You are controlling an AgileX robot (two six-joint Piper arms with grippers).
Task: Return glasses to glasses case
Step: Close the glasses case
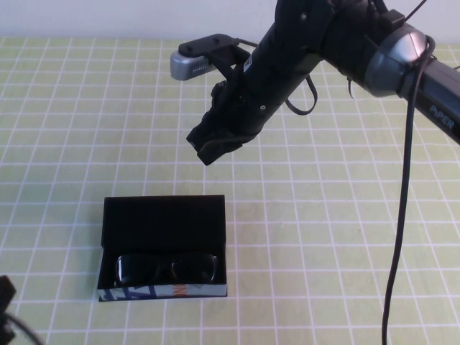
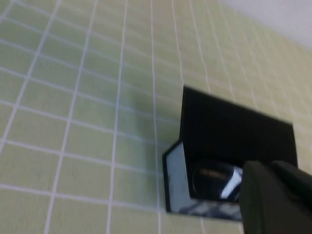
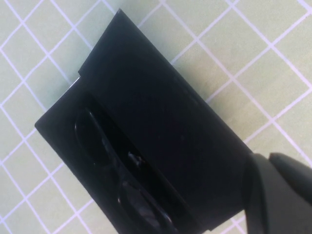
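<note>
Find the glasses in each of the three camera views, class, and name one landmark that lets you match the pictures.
High view: the glasses lie inside the open glasses case, near the lower left, below the raised right gripper, which is shut.
Left wrist view: the glasses show in the case, beside the left gripper.
Right wrist view: the glasses lie along the case's trough.
Shared landmark: the case's upright lid.

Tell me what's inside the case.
The glasses lie inside the open case, lenses showing; their arms are hidden. Right gripper, shut, hangs above; left gripper is off to the left.
</note>
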